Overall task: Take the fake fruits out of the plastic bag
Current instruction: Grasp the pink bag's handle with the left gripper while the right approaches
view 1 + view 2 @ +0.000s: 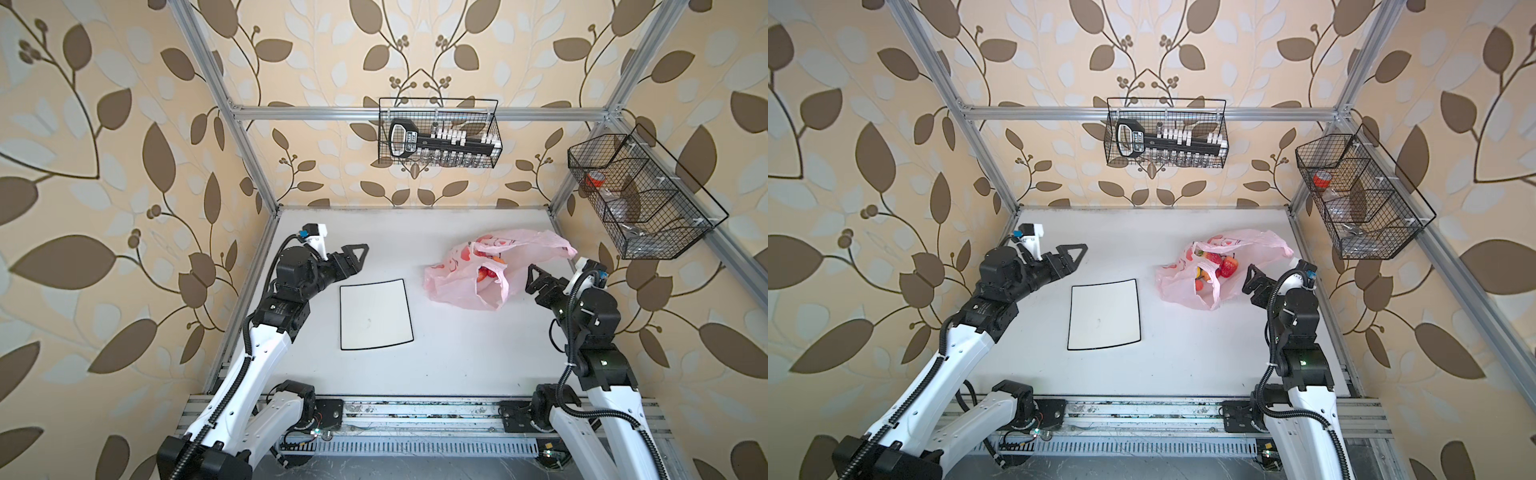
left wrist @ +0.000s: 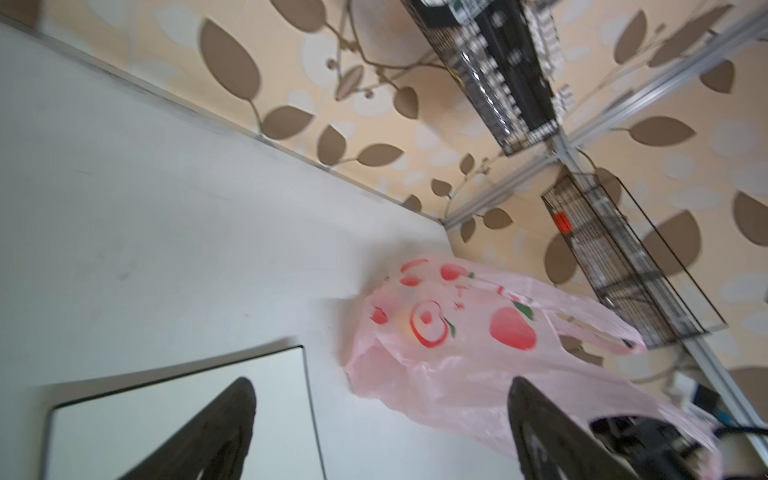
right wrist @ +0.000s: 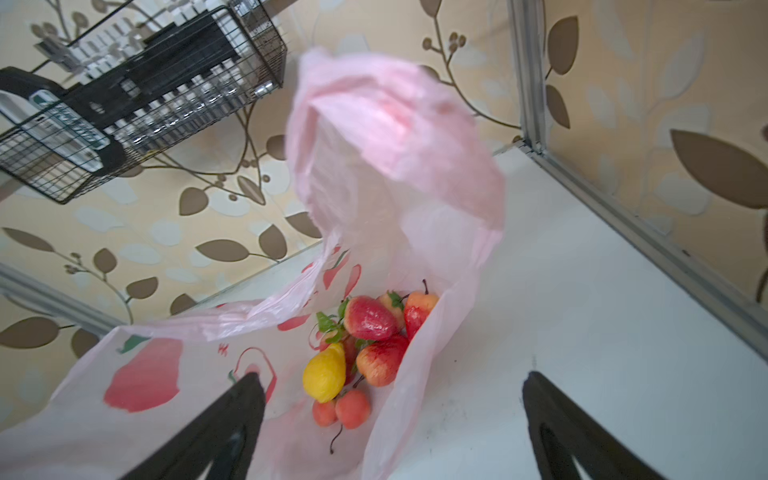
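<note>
The pink plastic bag lies crumpled on the right half of the white table, its mouth open toward my right arm. The fake fruits sit in a pile just inside the mouth: red strawberries, orange-red peaches and a yellow pear. My right gripper is open just in front of the mouth and holds nothing; one finger overlaps the bag's printed side. My left gripper is open and empty above the table, left of the bag, which it faces.
A square white plate with a black rim lies left of the bag, below my left gripper. One black wire basket hangs on the back wall and another on the right wall. Aluminium frame posts stand at the table's corners.
</note>
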### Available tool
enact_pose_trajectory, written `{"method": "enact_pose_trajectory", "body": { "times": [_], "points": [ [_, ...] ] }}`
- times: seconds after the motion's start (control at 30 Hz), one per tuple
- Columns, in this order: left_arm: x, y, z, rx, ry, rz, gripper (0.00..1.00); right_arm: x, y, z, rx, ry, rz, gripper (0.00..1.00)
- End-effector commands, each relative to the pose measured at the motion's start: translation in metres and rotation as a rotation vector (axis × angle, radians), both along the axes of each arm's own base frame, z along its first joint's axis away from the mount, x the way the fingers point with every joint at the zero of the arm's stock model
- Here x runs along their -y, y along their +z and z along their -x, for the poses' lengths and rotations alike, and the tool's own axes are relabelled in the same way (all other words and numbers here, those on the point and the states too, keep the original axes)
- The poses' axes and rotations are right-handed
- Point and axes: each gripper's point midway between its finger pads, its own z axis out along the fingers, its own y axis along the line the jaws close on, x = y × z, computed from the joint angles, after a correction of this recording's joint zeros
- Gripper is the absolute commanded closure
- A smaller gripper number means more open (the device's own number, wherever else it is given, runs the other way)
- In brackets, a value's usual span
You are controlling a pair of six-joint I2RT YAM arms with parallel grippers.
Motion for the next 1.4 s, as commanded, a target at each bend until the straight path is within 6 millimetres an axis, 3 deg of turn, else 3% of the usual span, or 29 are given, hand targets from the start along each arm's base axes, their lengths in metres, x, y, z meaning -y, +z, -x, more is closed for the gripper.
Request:
{"method": "enact_pose_trajectory", "body": {
  "times": [0.0,0.17,0.33,0.47,0.6,0.73,0.77,0.93,1.17,1.37],
  "points": [
    [0.057,0.021,0.039,0.009,-0.195,0.007,0.07,-0.031,-0.012,0.011,-0.078,0.162,-0.093,0.04],
    [0.128,0.02,0.083,0.013,-0.361,-0.036,0.07,-0.055,-0.017,0.016,-0.113,0.283,-0.174,0.04],
    [0.184,0.023,0.122,0.078,-0.471,-0.139,0.06,-0.048,-0.029,0.018,-0.16,0.243,-0.161,0.04],
    [0.223,0.023,0.138,0.135,-0.527,-0.219,0.06,-0.047,-0.031,0.02,-0.16,0.237,-0.161,0.04],
    [0.256,0.023,0.139,0.144,-0.538,-0.287,0.06,-0.047,-0.03,0.021,-0.156,0.232,-0.165,0.04],
    [0.267,0.029,0.127,0.149,-0.48,-0.298,0.1,-0.048,-0.028,0.024,-0.145,0.231,-0.178,0.04],
    [0.276,0.019,0.123,0.14,-0.475,-0.32,0.11,-0.048,-0.028,0.025,-0.141,0.232,-0.183,0.04],
    [0.295,0.021,0.114,0.155,-0.457,-0.322,0.15,-0.048,-0.029,0.027,-0.136,0.23,-0.197,0.04],
    [0.311,0.028,0.097,0.176,-0.388,-0.307,0.36,-0.05,-0.032,0.029,-0.138,0.239,-0.206,0.04],
    [0.309,0.035,0.085,0.188,-0.305,-0.278,0.57,-0.05,-0.031,0.032,-0.14,0.236,-0.203,0.04]
  ]
}}
